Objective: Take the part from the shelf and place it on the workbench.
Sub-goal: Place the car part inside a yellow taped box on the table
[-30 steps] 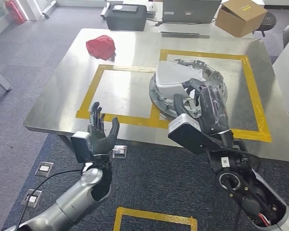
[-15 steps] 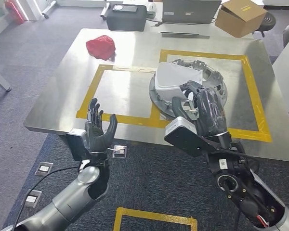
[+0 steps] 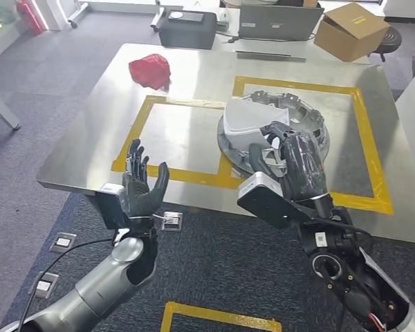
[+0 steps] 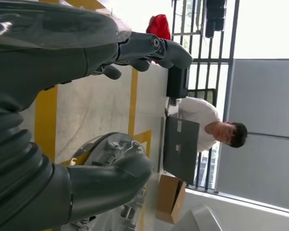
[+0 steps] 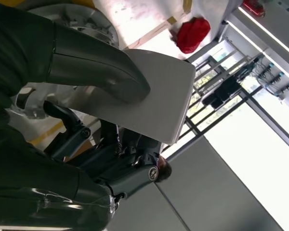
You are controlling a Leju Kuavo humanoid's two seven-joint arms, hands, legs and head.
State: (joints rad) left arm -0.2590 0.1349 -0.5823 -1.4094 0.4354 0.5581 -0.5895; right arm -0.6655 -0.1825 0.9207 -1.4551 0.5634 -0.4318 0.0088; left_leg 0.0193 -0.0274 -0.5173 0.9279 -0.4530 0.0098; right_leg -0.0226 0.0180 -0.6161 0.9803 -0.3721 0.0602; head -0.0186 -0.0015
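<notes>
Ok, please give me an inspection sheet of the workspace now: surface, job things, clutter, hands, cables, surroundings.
Surface: metal workbench with yellow tape rectangles.
Job's things: white part lies on a round grey assembly on the bench.
Clutter: red cloth near the far edge of the bench.
Hands: right hand grips the white part, thumb on top in the right wrist view; left hand is raised before the bench edge, fingers apart, holding nothing.
Cables: a black cable runs along the left arm.
Surroundings: cardboard box, black case, floor sockets; a person sits beyond the bench.
</notes>
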